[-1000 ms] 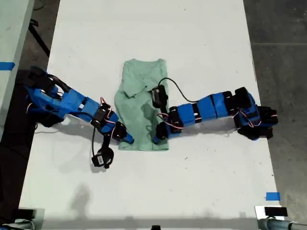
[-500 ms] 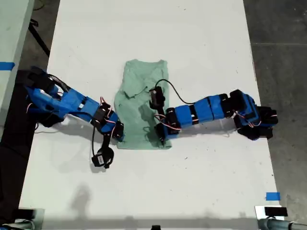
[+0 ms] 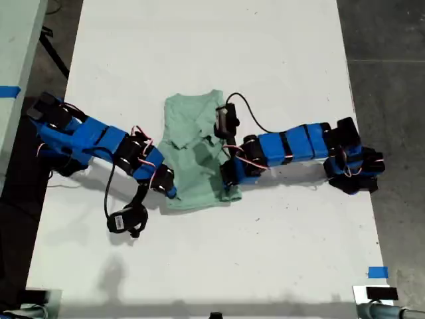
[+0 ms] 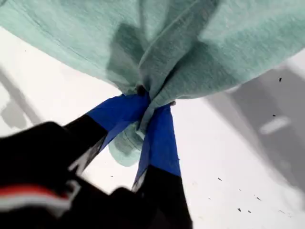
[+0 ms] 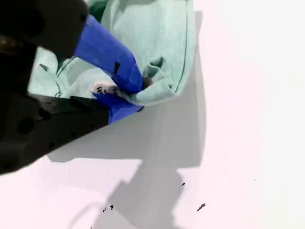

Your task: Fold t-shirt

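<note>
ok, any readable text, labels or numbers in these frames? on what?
None readable.
A small white tag pinched against the t-shirt at my second gripper carries dark marks, too blurred to read.
No print shows on the t-shirt or the table.

The t-shirt (image 3: 192,156) is showing a plain pale mint green with a faint heathered fleck, and the counter (image 3: 212,53) under it is showing plain white. Both arms are wearing bright blue with black joints, and my first gripper (image 4: 145,107) and my second gripper (image 5: 128,93) are showing blue jaws on black bodies.
</note>
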`<move>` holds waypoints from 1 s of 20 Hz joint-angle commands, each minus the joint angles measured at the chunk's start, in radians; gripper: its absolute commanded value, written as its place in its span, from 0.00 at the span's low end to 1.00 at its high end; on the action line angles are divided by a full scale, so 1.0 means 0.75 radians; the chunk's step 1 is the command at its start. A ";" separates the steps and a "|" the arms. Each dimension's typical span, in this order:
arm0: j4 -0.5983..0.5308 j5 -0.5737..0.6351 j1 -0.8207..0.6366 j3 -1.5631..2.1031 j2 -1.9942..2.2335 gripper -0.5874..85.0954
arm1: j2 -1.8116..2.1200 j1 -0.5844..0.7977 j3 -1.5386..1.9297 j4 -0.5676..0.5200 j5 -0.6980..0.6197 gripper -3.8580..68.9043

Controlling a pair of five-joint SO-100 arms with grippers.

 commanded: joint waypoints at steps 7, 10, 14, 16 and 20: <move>0.084 0.119 -0.272 -0.078 0.131 0.01 | 0.100 0.200 -0.018 -0.108 -0.072 0.04; 0.133 0.229 -0.483 -0.063 0.157 0.01 | 0.145 0.370 -0.004 -0.133 -0.211 0.03; 0.157 0.387 -0.744 -0.061 0.174 0.01 | 0.119 0.595 0.010 -0.241 -0.376 0.03; 0.168 0.448 -0.834 -0.061 0.176 0.01 | 0.078 0.669 -0.016 -0.272 -0.413 0.03; 0.153 0.493 -0.904 -0.055 0.162 0.01 | 0.020 0.718 -0.045 -0.307 -0.440 0.03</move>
